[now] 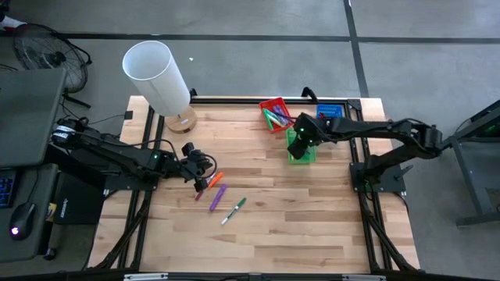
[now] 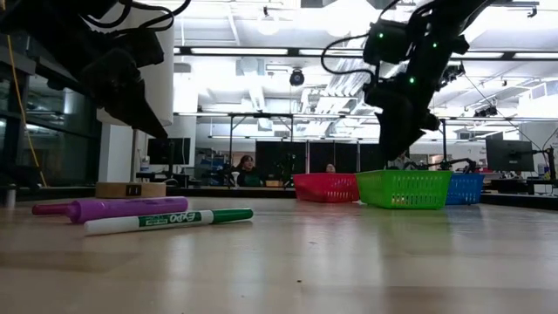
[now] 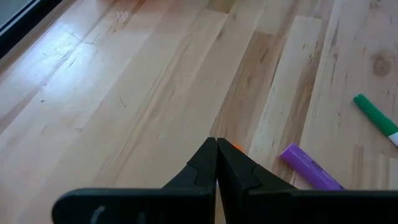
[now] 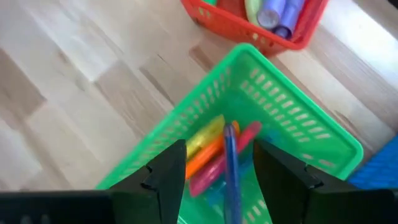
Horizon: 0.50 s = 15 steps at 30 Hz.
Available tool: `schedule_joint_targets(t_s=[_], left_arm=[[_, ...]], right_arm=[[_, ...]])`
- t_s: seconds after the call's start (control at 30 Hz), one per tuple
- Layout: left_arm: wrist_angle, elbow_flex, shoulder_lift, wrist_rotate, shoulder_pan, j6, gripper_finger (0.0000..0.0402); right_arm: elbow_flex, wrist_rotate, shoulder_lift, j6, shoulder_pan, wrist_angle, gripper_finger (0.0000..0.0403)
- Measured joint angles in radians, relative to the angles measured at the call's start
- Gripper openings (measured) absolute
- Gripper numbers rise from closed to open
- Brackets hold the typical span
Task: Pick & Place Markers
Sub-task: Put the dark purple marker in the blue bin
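While the right gripper [image 4: 221, 165] hung over the green tray [image 1: 301, 150], the left gripper [image 3: 216, 163] was held above the loose markers.

Right fingers stood apart with a blue marker [image 4: 231, 168] between them, above markers lying in that tray. Left fingers were pressed together beside an orange marker [image 1: 212, 181] at nine o'clock on the surface [image 1: 312, 226]; purple [image 1: 217, 197] and green [image 1: 233, 211] markers lay just toward six.

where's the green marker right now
In the high view the green marker lies loose on the table's left-centre, just right of the purple marker, below the left gripper.
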Motion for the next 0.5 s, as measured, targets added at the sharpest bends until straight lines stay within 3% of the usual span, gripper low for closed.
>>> schedule_joint_targets(t_s=[0.3,0.5], left_arm=[[-0.142,0.000,0.000,0.011,0.000,-0.189,0.0001],[-0.183,0.000,0.010,0.143,0.000,-0.267,0.0001]], right_arm=[[0.000,-0.017,-0.035,-0.042,0.070,0.094,0.0174],[0.000,-0.016,-0.035,-0.042,0.114,0.156,0.0172]])
